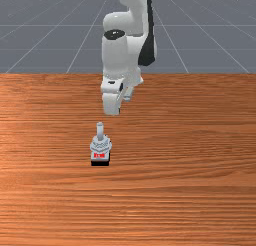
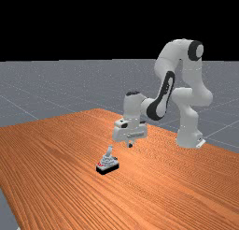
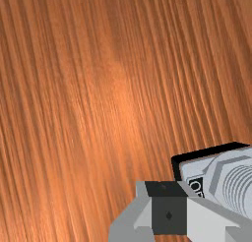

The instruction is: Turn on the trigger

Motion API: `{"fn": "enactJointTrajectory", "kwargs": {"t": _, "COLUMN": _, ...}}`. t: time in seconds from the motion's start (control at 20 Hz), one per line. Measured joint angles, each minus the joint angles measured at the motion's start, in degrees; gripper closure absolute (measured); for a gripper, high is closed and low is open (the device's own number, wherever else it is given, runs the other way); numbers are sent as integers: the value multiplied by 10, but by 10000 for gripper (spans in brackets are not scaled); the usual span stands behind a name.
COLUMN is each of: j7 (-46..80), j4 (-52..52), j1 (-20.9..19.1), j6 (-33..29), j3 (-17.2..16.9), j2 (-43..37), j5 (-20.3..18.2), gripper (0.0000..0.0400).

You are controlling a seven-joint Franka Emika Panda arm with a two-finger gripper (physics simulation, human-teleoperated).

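In the far view my gripper (image 2: 130,144) hangs above the table, its fingertips together and holding nothing. The front view has the hand (image 1: 112,100) just beyond the trigger, a grey toggle switch (image 1: 101,146) on a black base with a red label facing that camera. Its lever (image 1: 100,130) sticks up from the ribbed collar. The far view puts the switch (image 2: 108,164) lower than the gripper and to its left, apart from it. In the wrist view the switch's grey body (image 3: 211,169) appears beside and beyond the shut gripper (image 3: 168,189), which hides part of it; the lever is out of sight there.
The orange-brown wooden table (image 1: 185,190) extends around the switch on all sides. In the far view the arm's base (image 2: 189,138) stands at the right, and the forearm (image 2: 163,96) reaches over the table toward the switch.
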State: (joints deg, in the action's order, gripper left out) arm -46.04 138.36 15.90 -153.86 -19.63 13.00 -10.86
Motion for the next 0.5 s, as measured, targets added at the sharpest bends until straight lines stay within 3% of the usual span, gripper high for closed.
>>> {"fn": "enactJointTrajectory", "kwargs": {"t": 0.25, "j7": -54, "j4": -2, "j1": -18, "j6": -1, "j3": 7, "j2": 4, "j5": -6, "gripper": 400}}
{"fn": "enactJointTrajectory", "kwargs": {"t": 0.5, "j7": -28, "j4": -6, "j1": -21, "j6": 1, "j3": -5, "j2": 7, "j5": -10, "gripper": 400}}
